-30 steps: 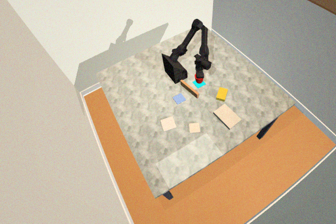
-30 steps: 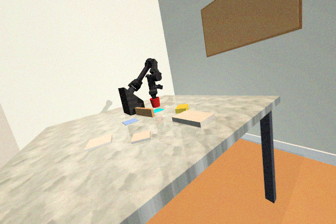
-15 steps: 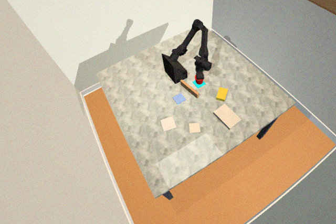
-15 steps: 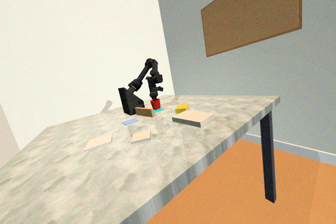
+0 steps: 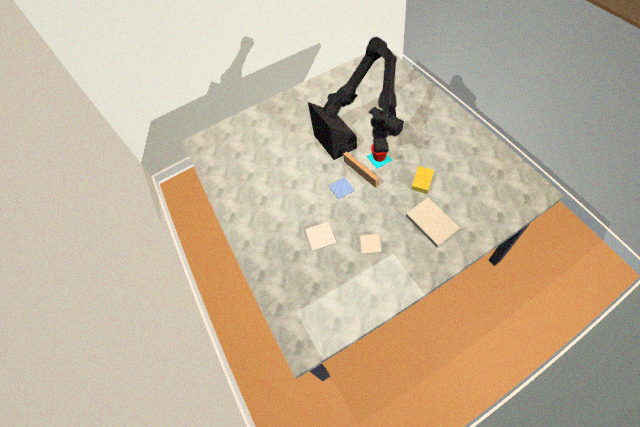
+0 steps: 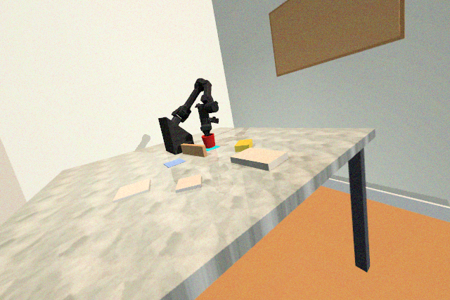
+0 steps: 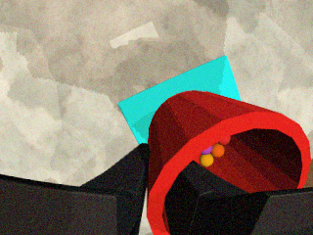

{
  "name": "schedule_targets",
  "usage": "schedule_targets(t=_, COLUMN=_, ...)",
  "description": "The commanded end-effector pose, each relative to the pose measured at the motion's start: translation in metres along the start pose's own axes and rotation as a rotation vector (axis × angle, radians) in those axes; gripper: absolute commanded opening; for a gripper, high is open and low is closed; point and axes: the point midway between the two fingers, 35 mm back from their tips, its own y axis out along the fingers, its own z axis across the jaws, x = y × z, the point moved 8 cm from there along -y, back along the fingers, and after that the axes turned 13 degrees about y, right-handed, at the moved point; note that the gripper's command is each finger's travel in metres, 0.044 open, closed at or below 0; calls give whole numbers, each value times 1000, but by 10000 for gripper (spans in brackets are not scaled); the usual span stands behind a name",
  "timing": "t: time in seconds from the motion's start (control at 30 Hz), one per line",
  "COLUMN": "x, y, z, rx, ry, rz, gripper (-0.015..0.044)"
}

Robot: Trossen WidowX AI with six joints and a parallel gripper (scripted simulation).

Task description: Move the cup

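Note:
The red cup stands nearly upright at the cyan pad, its base on it or just above it; which one I cannot tell. My gripper is shut on the cup's wall, one finger inside the cup and one outside. Several marbles lie inside the cup in the wrist view, partly hidden by the inner finger. The blue pad is bare, across the wooden barrier.
The wooden barrier stands between the two pads. A yellow block and a large beige slab lie to the right. Two smaller beige tiles lie beyond the blue pad, toward the table's front.

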Motion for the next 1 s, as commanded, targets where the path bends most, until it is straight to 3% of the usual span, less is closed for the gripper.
schedule_targets(t=0.0, x=0, y=0, z=0, rx=0, ry=-2, rz=0, gripper=0)
schedule_targets(t=0.1, x=0, y=0, z=0, rx=0, ry=-2, rz=0, gripper=0)
schedule_targets(t=0.27, x=0, y=0, z=0, rx=0, ry=-2, rz=0, gripper=128)
schedule_targets(t=0.97, x=1, y=-16, z=-2, rx=-4, ry=0, rz=4, gripper=128)
